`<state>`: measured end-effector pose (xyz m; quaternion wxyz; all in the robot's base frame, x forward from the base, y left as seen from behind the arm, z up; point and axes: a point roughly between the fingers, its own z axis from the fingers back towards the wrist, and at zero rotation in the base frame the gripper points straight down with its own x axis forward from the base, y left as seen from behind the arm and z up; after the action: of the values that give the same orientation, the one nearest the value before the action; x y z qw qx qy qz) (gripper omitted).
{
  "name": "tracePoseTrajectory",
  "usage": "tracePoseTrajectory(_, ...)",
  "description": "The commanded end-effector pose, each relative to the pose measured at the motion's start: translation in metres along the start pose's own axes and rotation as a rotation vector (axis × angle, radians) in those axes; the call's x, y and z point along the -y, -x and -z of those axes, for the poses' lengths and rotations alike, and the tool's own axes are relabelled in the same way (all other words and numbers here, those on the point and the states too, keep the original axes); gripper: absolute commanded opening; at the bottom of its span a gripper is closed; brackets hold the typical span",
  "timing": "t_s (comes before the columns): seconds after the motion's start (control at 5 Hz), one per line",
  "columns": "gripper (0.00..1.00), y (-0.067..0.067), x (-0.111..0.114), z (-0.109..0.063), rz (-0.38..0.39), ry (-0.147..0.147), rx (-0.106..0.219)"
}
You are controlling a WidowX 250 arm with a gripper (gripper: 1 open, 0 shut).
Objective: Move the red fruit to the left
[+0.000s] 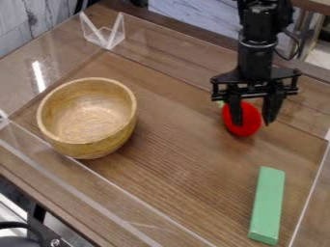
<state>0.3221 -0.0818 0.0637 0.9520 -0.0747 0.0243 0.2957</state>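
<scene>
Now at the right of the wooden table (168, 183): black tool (254, 111) pointing straight down over the red fruit (240, 120), jaws spread wide, one finger on each side of the fruit, gripping nothing. Red fruit resting on the table surface between the fingers, slightly toward the left one; contact with either finger not clear from this view. Wooden bowl (87, 116) well apart at the left, upright and showing nothing inside. Flat green block (267, 205) lying near the right front corner, long side running near to far, well clear of the fruit. Clear plastic walls (33, 154) along the table edges, with a small folded clear piece (103, 32) standing at the far left.
</scene>
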Motion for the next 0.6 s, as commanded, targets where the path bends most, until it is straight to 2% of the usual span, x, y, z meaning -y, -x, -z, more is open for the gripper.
tracePoseTrajectory(0.0,0.00,-0.0021,0.0098,-0.0304,0.009,0.076,0.074)
tracePoseTrajectory(0.2,0.00,-0.0014,0.0101,-0.0297,0.007,0.080,0.079)
tracePoseTrajectory(0.4,1.00,0.0000,0.0088,-0.0282,0.000,0.077,0.079)
